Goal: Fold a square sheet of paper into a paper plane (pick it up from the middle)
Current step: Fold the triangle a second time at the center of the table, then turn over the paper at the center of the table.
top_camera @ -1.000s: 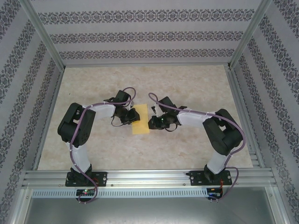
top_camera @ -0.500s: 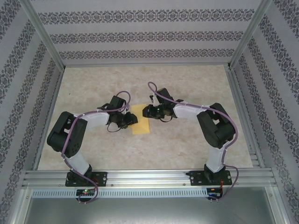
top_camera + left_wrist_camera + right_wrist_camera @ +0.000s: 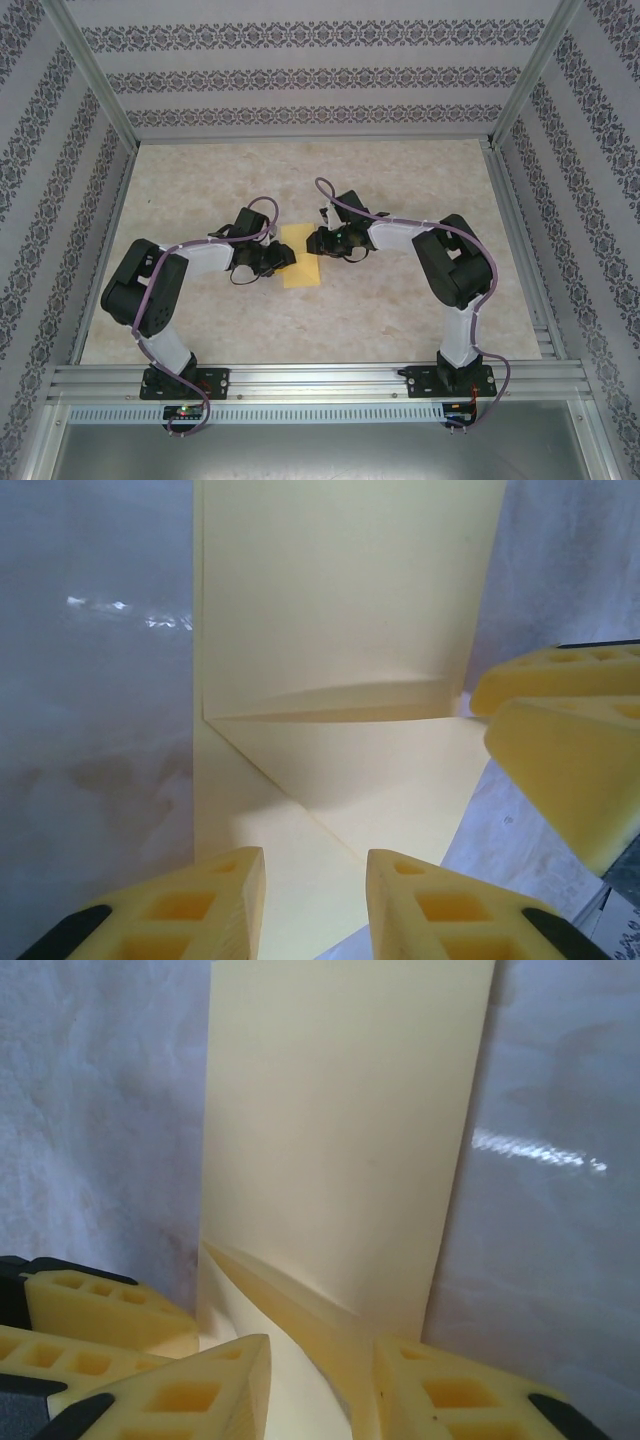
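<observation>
Right, here is what my screens give me.

- The patterned walls [image 3: 320,75] close in the left, far and right sides, with slanting metal posts [image 3: 90,70] at the corners.
- The pale marbled table [image 3: 400,300] has a slotted metal rail [image 3: 320,380] along its near edge, where both bases are bolted.
- The left arm [image 3: 190,260] and the right arm [image 3: 430,245] bend inward and meet over the middle of the table, each trailing a purple cable [image 3: 340,200].
- The square sheet of paper [image 3: 300,272] lies flat mid-table between the two wrists, folded to a narrow strip running near to far. From the top camera its sides are partly covered by the gripper heads.
- On the left wrist camera the paper [image 3: 340,600] shows a diagonal crease and a folded-over triangular flap.
- On the right wrist camera the sheet [image 3: 340,1120] shows a slightly raised slanting fold near the fingers.
- The left gripper [image 3: 285,258] sits at the strip's left edge. Its yellow jaws [image 3: 315,865] stand a narrow way apart over the paper, with nothing pinched that I can see.
- The right gripper [image 3: 312,240] sits at the right edge, near the middle of the strip's length. Its jaws [image 3: 322,1350] are also narrowly parted, straddling the raised fold.
- The two heads crowd each other: the right one's fingers [image 3: 570,750] intrude on the left wrist view, and the left one's fingers [image 3: 100,1310] on the right.
</observation>
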